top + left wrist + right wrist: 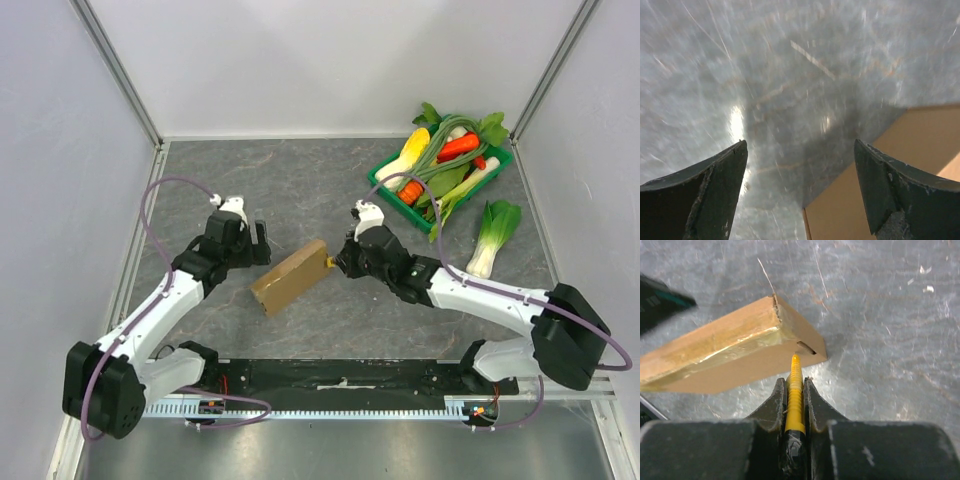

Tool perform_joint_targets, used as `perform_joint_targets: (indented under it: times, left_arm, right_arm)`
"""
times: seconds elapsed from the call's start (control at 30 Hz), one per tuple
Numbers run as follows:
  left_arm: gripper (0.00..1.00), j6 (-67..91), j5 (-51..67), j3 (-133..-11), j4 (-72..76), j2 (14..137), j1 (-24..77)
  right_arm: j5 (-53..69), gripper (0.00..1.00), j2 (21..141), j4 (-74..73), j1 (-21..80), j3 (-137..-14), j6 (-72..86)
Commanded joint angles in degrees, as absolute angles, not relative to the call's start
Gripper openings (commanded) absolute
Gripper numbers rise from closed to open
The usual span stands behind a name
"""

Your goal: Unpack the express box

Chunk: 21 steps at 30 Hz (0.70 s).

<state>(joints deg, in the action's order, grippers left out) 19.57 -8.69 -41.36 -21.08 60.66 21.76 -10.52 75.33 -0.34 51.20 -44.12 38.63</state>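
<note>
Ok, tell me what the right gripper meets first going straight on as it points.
The express box: the yellow tool clamped in the right gripper aims at a small slot in its end face, tip apparently almost touching.
</note>
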Motion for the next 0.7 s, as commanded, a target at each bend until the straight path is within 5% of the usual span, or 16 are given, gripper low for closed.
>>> perform_joint_targets:
  times: [0.0,0.27,0.67]
  left_arm:
    - [0.89,24.79,1.82,-39.11,-24.96,63.19,21.45]
    - [0.79,26.72,17.66,-36.48,-20.93,63.2,21.45]
    - [0.77,24.26,11.34,-39.46,-23.11,59.94,21.45]
  right_arm:
    - [-13.36,0.0,79.0,4.57,51.33,-50.62,36.13]
    - [-6.52,0.0,92.01,7.29,51.33,-63.25,30.94]
    - [-1.75,0.0,97.48,1.59,51.07,-72.68,26.99]
